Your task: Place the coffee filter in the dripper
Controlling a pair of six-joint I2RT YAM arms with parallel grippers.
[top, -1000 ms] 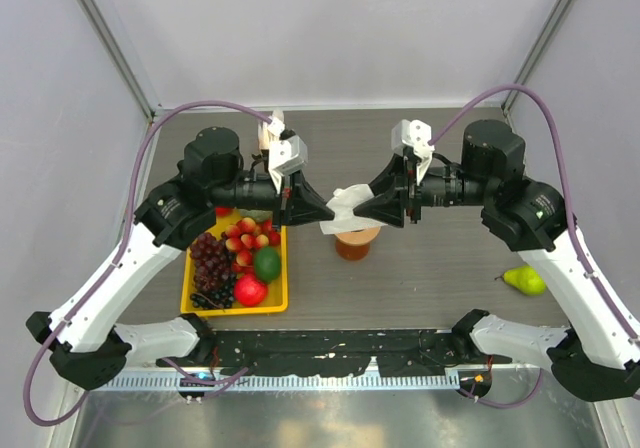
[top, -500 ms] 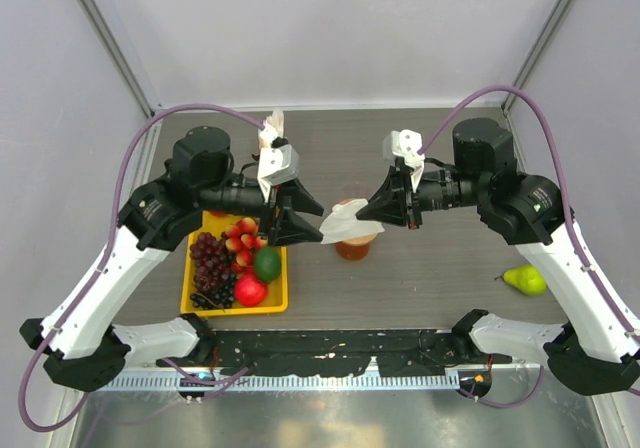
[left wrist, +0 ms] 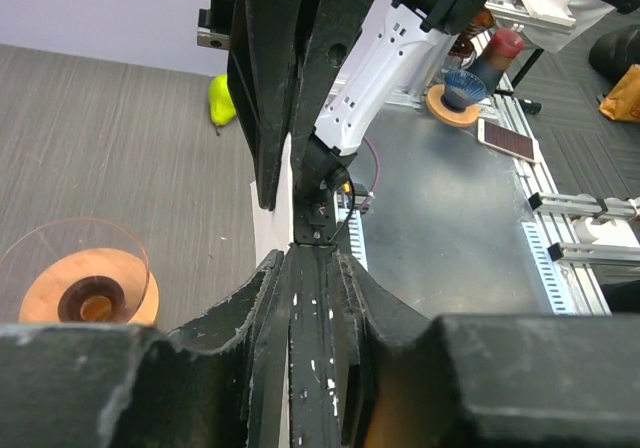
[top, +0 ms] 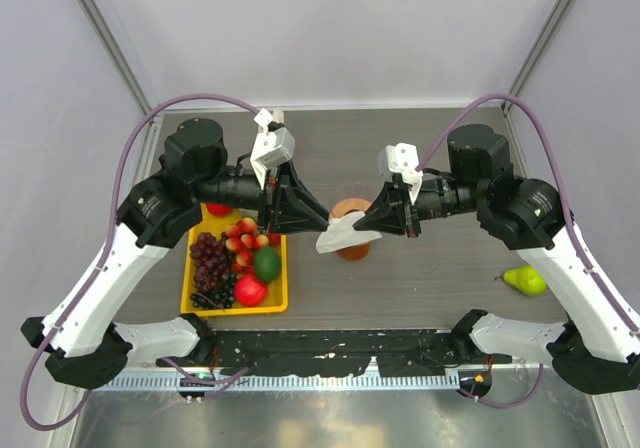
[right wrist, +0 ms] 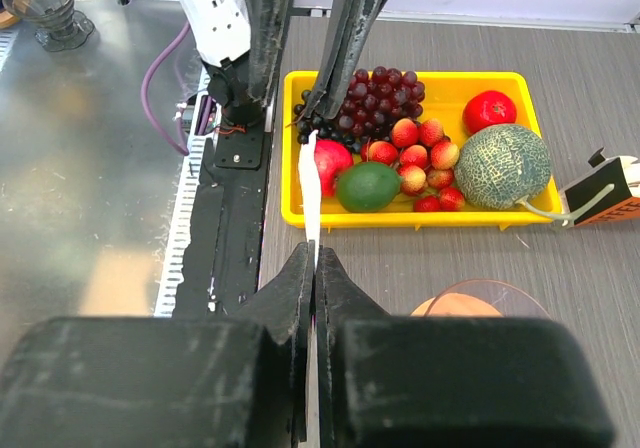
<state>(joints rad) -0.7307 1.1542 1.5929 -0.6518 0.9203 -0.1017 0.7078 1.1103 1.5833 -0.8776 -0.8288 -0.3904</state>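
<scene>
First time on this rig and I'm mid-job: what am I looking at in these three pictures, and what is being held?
Two white-and-black robot arms stand at the near edge of a grey table. The wide picture looks down from above and behind them; the other two come from a camera on each wrist, looking sideways. The right end effector is shut on a thin white paper coffee filter, held beside the orange-ringed clear dripper. The left end effector meets the filter's far edge; whether it grips is unclear. A yellow tray of fruit and a green pear lie aside.
</scene>
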